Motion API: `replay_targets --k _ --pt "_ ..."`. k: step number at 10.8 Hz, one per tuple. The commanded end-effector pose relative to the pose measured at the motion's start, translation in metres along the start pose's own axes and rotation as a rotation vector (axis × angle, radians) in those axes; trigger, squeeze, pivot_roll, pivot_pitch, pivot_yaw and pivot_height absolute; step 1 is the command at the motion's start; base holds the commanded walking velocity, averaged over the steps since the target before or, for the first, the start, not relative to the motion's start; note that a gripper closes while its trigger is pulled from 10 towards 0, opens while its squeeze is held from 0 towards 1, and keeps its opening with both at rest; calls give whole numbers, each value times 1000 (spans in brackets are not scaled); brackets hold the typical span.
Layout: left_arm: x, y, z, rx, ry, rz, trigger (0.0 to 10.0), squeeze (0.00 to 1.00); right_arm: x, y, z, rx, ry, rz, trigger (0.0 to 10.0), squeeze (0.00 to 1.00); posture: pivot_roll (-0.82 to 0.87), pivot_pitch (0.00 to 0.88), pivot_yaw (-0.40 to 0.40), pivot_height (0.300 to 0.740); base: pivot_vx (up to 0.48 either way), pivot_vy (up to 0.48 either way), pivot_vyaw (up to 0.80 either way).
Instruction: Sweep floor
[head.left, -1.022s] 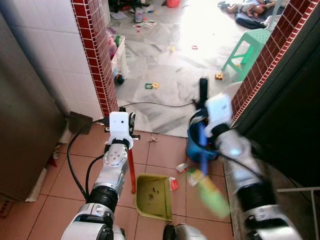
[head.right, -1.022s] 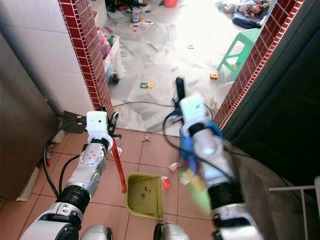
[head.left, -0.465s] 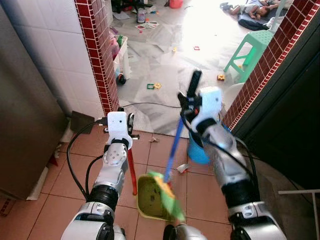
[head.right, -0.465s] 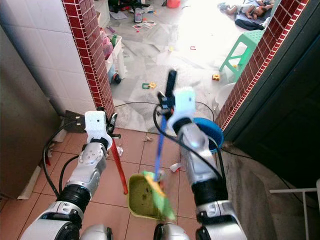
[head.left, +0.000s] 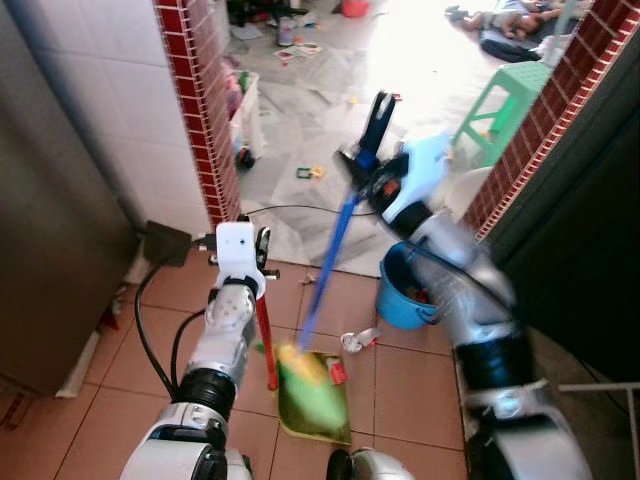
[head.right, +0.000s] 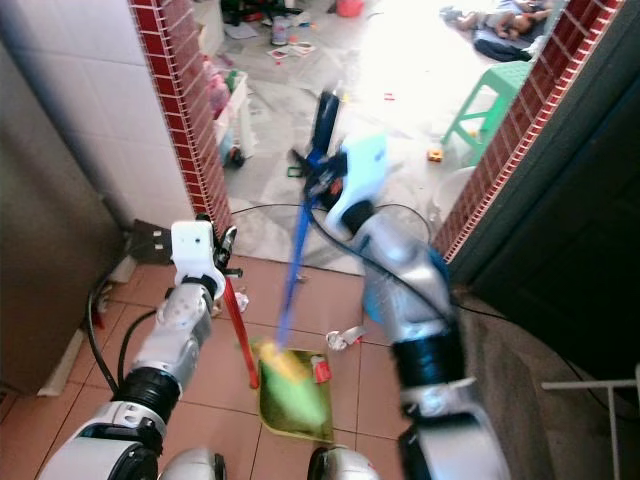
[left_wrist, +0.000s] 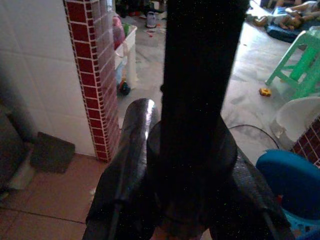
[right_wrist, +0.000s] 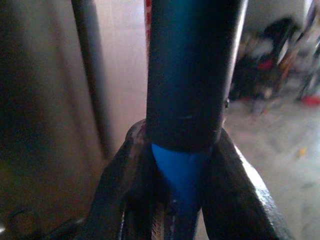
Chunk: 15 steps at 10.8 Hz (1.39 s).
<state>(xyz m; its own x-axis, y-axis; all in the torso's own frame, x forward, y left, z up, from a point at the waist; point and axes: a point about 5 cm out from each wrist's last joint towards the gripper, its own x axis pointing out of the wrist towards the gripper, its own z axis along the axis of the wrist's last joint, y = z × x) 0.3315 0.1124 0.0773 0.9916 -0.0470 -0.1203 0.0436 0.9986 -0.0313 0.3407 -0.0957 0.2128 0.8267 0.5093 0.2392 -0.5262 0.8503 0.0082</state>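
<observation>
My right gripper (head.left: 366, 165) is shut on the broom, raised over the doorway. The blue broom handle (head.left: 326, 262) slants down to a blurred green-and-yellow broom head (head.left: 303, 372), which lies over the yellow-green dustpan (head.left: 320, 412) on the red floor tiles. My left gripper (head.left: 262, 243) is shut on the dustpan's upright red handle (head.left: 266, 340). In the left wrist view a dark handle (left_wrist: 197, 75) sits between the fingers (left_wrist: 127, 160). The right wrist view has the broom's black grip (right_wrist: 190, 70) clamped between both fingers. A white scrap (head.left: 360, 340) lies beside the pan and a red-and-white piece (head.left: 338, 373) in it, at its right edge.
A blue bucket (head.left: 405, 295) stands right of the dustpan. A red brick pillar (head.left: 205, 110) is on the left, a dark door (head.left: 580, 200) on the right. A black cable (head.left: 300, 208), small toys and a green stool (head.left: 510, 95) are on the grey floor beyond, where a person (head.left: 500, 18) lies.
My right arm has swung the broom from beside the bucket leftward, carrying the broom head onto the dustpan. The left arm and the dustpan have stayed put.
</observation>
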Motion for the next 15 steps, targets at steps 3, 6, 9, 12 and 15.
replay_targets --k 3,6,9,12,15 --pt "0 3 39 38 -117 -24 10000 0 -1 -22 23 -121 -110 -143 10000 0 -42 0 -48 740 0 0 0" --pt "-17 13 36 95 -96 12 10000 0 -6 -24 -13 -258 -31 -207 10000 0 -19 16 -48 740 0 0 0" --pt "-6 23 18 124 -14 107 10000 0 -8 -8 -50 -177 56 -182 10000 0 -37 36 -45 740 0 0 0" --pt "4 17 3 90 37 134 10000 0 -6 13 -59 -115 71 -89 10000 0 -57 41 -48 740 0 0 0" --pt "3 14 -7 90 68 139 10000 0 -10 30 -48 102 119 198 10000 0 -61 37 -54 740 0 0 0"
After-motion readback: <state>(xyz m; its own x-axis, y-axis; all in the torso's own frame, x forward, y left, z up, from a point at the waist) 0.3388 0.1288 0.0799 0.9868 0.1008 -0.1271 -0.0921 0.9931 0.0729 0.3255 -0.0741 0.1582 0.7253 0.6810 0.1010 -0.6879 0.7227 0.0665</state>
